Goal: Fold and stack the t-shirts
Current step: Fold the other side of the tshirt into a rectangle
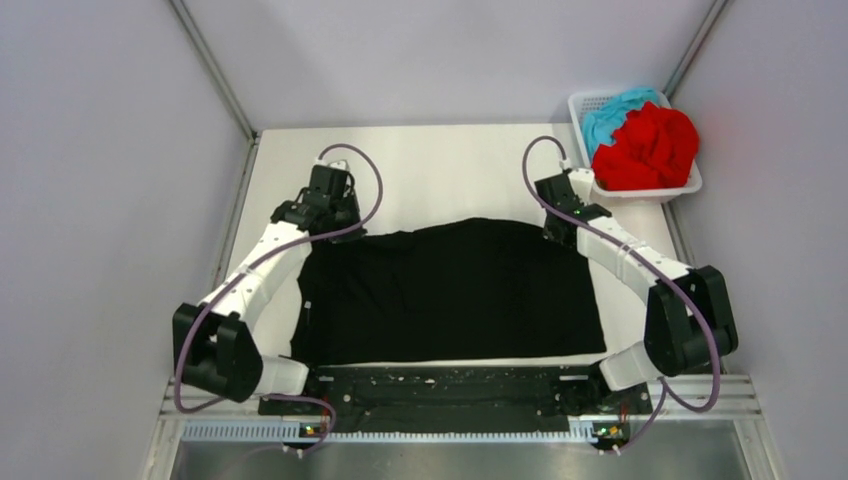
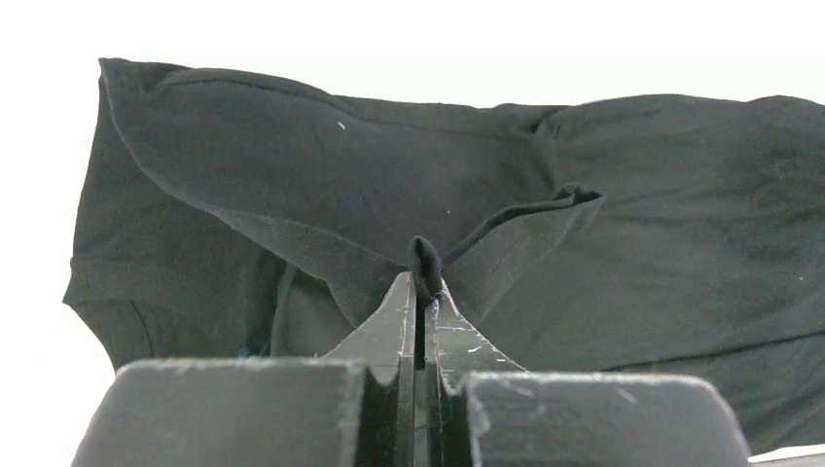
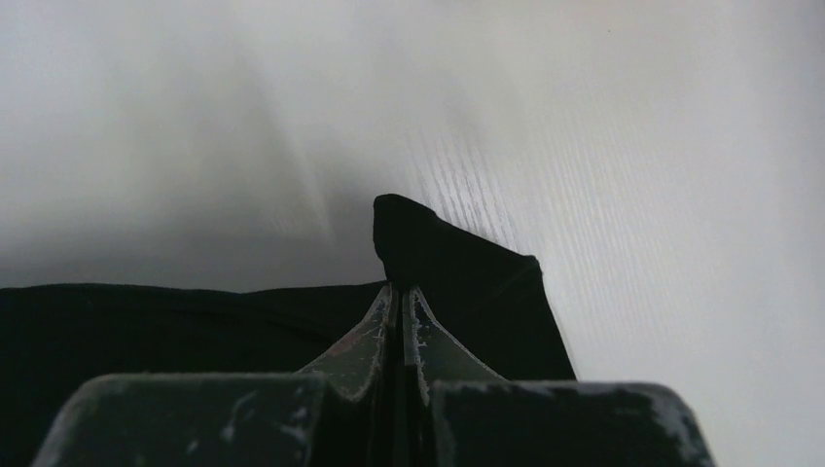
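**Both claws pinched on the black shirt's far corners**

Black t-shirt (image 1: 450, 290), its far edge lifted, lies spread mid-worktop (image 1: 440, 165), reaching almost to the near edge. Left claw (image 2: 424, 277) is clamped on a small fold of cloth at the shirt's far-left corner. Right claw (image 3: 399, 292) is clamped on its far-right corner. The paired grip is likely meant to carry the far border evenly for a fold toward the near edge. Red t-shirt (image 1: 650, 145) and teal t-shirt (image 1: 610, 112) sit bunched in the basket (image 1: 688, 187) at the far-right corner.
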Robot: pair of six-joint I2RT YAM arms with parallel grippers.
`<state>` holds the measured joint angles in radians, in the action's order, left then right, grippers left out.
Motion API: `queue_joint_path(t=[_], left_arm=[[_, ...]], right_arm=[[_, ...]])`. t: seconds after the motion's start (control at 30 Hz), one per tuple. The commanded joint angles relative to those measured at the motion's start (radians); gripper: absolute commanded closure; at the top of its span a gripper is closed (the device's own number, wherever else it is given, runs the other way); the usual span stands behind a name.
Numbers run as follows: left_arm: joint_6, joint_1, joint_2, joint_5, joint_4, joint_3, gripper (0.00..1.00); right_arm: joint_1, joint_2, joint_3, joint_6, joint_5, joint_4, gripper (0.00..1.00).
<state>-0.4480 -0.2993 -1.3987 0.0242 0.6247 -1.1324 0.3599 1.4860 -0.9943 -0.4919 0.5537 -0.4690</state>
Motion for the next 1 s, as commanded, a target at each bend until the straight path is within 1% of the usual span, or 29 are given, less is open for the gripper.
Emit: queue_joint_path(t=[0.0,0.2,0.5,0.77,0.97], left_arm=[[-0.051,-0.013,0.121,0.010,0.000,0.053,1.00],[-0.107,-0.029,0.246,0.041,0.089,0.091,1.00],[-0.136,-0.054,0.425,0.045,0.153,0.172,1.00],[-0.169,-0.063,0.574,0.016,0.232,0.283,1.00],[-0.230,-0.064,0.677,0.051,0.291,0.340,1.00]], right_arm=[[0.007,-0.085,0.003,0.027,-0.021,-0.017,1.00],[0.008,-0.151,0.022,0.037,-0.063,-0.023,1.00],[0.007,-0.253,0.074,0.048,-0.079,-0.033,1.00],[0.007,-0.357,0.139,0.043,-0.096,-0.088,1.00],[0.008,-0.415,0.185,0.016,-0.088,-0.146,1.00]])
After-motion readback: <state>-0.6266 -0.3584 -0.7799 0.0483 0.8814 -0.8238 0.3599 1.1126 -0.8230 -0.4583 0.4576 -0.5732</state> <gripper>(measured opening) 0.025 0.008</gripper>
